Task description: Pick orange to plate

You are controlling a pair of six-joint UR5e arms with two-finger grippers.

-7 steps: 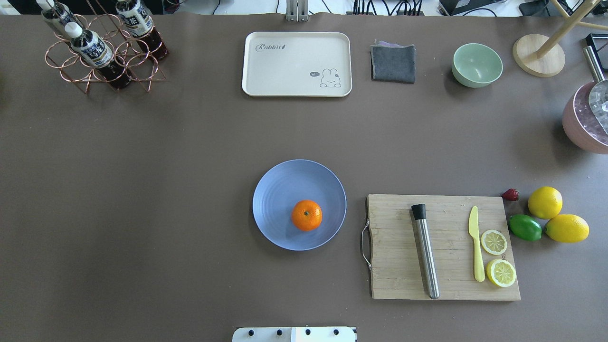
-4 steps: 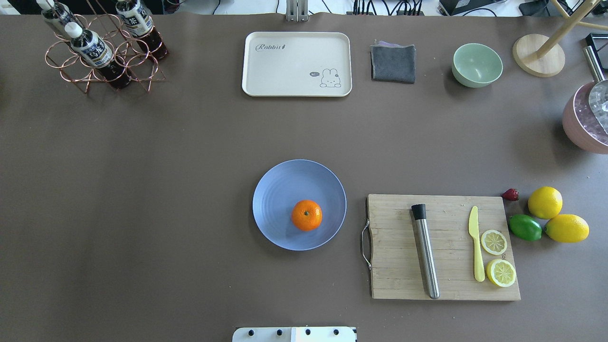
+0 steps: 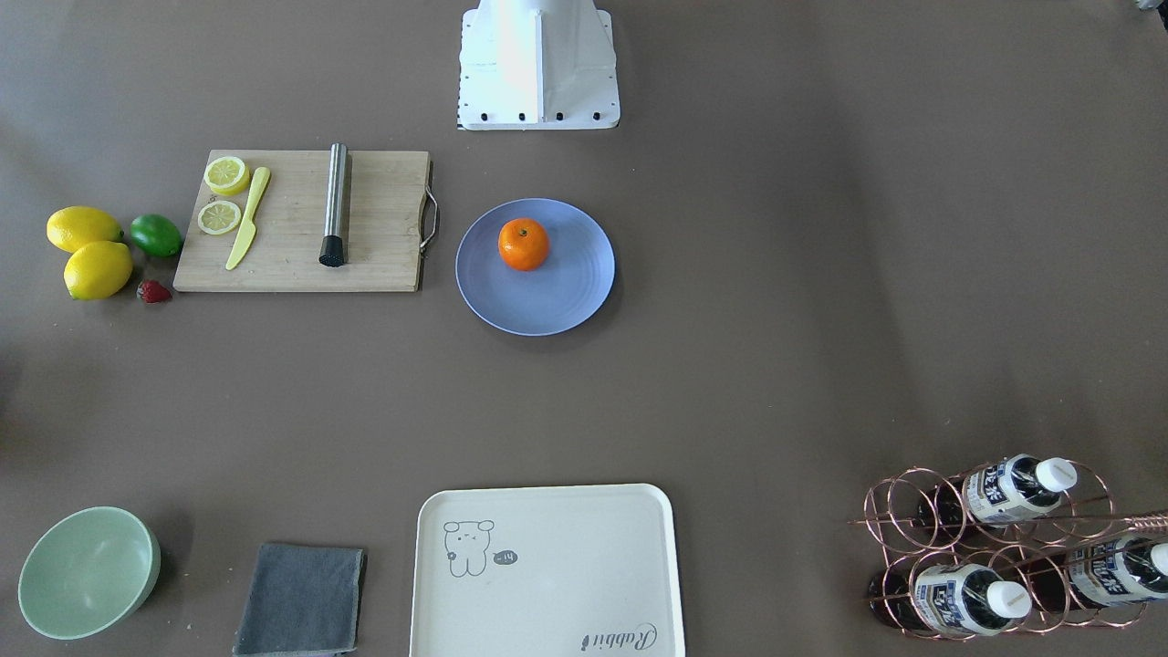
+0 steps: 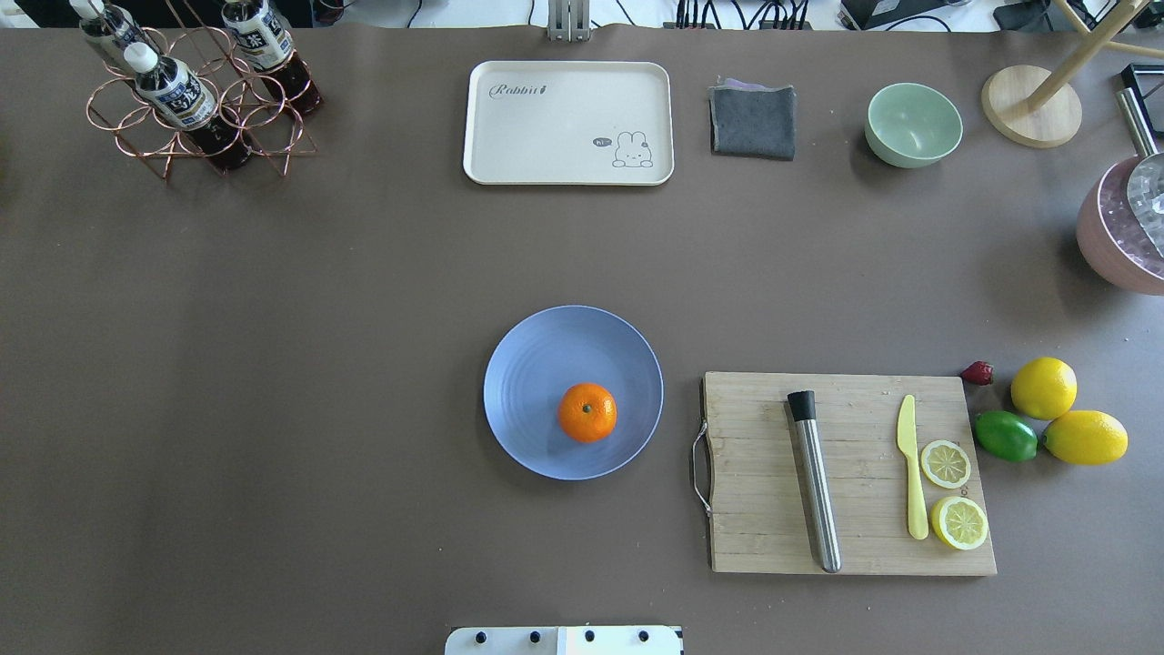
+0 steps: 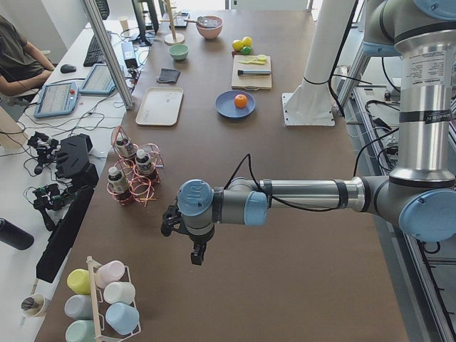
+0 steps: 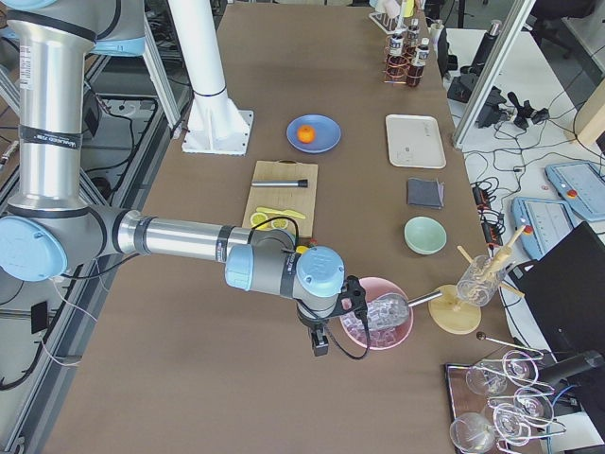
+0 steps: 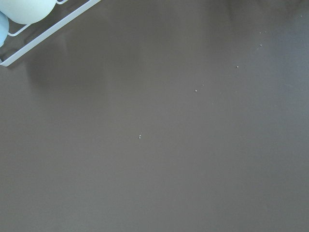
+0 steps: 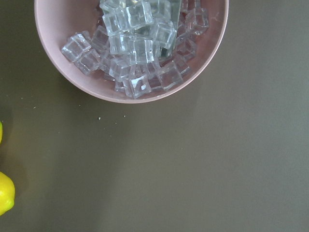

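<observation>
Fingers of the left gripper point down over bare table. They seem to hold and touch nothing, though only the distant side view shows them, and I cannot tell how far apart they stand. It is the same with the right gripper: it hangs just beside the pink bowl, apparently empty, its spread impossible to judge. Its wrist camera looks down on that bowl at 12 o'clock, heaped with ice cubes, with a lemon at 8 o'clock.

In the overhead view, the cutting board lies at 3 o'clock from the plate, near it but apart, and the tray sits well off at 12 o'clock. The orange rests on the plate, toward 5 o'clock from the plate's middle, stem dimple up, far from both grippers.
</observation>
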